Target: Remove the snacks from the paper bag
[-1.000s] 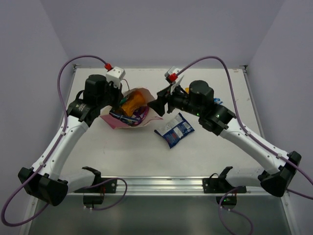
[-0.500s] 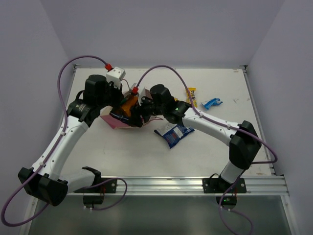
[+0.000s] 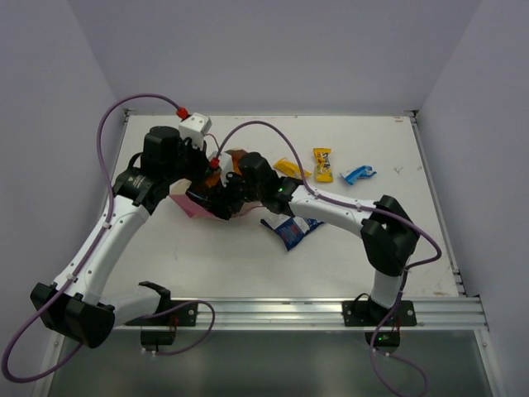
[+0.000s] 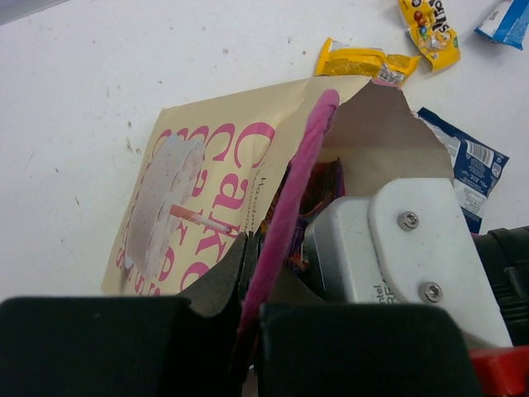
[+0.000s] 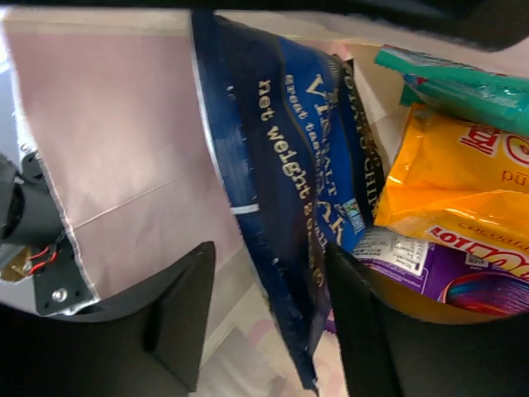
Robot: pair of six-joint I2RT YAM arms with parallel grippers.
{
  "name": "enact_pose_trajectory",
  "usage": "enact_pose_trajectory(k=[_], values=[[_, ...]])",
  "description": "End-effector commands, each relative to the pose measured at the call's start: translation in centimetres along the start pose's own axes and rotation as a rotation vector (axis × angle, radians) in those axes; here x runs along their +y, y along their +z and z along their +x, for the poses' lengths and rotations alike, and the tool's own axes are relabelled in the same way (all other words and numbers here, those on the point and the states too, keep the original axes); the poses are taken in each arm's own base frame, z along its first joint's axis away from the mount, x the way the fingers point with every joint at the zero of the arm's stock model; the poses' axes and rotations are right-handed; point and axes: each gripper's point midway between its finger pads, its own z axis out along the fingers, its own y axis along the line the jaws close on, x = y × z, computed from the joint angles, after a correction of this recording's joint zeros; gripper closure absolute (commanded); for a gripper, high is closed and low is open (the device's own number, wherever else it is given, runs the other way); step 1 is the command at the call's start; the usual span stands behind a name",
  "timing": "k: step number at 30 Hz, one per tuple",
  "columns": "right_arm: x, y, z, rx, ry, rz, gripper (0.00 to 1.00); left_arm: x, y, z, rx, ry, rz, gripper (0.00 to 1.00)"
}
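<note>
While some snacks remain inside, stock stands thus, left to right.

Left gripper (image 4: 250, 310): pressed together on the thin pink loop handle (image 4: 297, 182) of the cream paper gift bag with pink lettering (image 4: 207, 165). The bag lies tipped on the white table (image 3: 248, 273).

Right gripper (image 5: 264, 322): inside the bag mouth, fingers spread either side of a glossy dark blue snack packet (image 5: 281, 165), not yet pinching it.

Also in the bag: teal packet (image 5: 463, 83), orange pouch (image 5: 463, 174), purple packet (image 5: 463, 281).

Lying out to the right: second dark blue packet (image 3: 293, 230), crumpled yellow packet (image 3: 287, 168), flat yellow packet (image 3: 322, 164), tiny blue packet (image 3: 357, 174).

Handling note: pinch the blue packet across its flat faces, draw it straight out through the mouth, and hold the handle firm so the bag is not dragged along.
</note>
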Motion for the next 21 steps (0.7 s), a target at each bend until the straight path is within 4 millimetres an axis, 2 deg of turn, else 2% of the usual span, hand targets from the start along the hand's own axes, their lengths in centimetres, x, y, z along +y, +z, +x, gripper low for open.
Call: enact_pose_trajectory(k=[1, 4, 5, 6, 7, 8, 10, 11, 13, 14, 17, 18, 20, 21], values=[[-0.7, 0.2, -3.9, -0.118, -0.038, 0.041, 0.43, -0.6, -0.7, -2.0, -0.066, -0.010, 0.025, 1.00], [-1.4, 0.6, -3.6, -0.118, -0.032, 0.069, 0.56, -0.6, -0.6, -1.8, -0.061, -0.012, 0.026, 1.00], [-1.4, 0.4, -3.7, -0.125, -0.033, 0.078, 0.74, -0.6, -0.6, -1.8, -0.061, -0.010, 0.023, 1.00], [-1.5, 0.1, -3.7, -0.130, -0.036, 0.083, 0.84, -0.5, -0.6, -1.9, -0.063, -0.009, 0.018, 1.00], [-1.3, -0.3, -4.0, -0.142, -0.041, 0.087, 0.98, -0.2, -0.6, -1.8, -0.063, -0.006, 0.006, 1.00], [-0.8, -1.7, -5.4, -0.174, -0.055, 0.088, 1.00, -0.1, -0.6, -1.8, -0.062, -0.006, -0.002, 1.00], [-0.1, -3.3, -6.2, -0.191, -0.074, 0.088, 1.00, 0.3, -0.7, -1.7, -0.058, -0.005, -0.026, 1.00], [0.8, -5.3, -7.8, -0.229, -0.090, 0.085, 1.00, 0.4, -0.7, -1.7, -0.058, -0.005, -0.032, 1.00], [1.4, -7.2, -8.5, -0.241, -0.108, 0.095, 1.00, 0.8, -0.7, -1.8, -0.059, -0.018, -0.055, 1.00], [2.1, -9.1, -9.7, -0.276, -0.122, 0.100, 1.00, 1.0, -0.7, -1.9, -0.061, -0.022, -0.066, 1.00], [2.7, -11.9, -10.1, -0.289, -0.140, 0.129, 1.00, 1.4, -0.7, -1.9, -0.051, -0.031, -0.092, 1.00], [3.3, -13.8, -10.9, -0.321, -0.159, 0.141, 1.00, 1.4, -0.7, -2.0, -0.054, -0.028, -0.095, 1.00], [3.0, -15.8, -11.0, -0.330, -0.158, 0.190, 1.00, 1.5, -0.8, -2.1, -0.057, -0.025, -0.100, 1.00], [3.5, -18.0, -12.0, -0.377, -0.167, 0.206, 1.00, 1.5, -0.8, -2.1, -0.056, -0.022, -0.098, 1.00]])
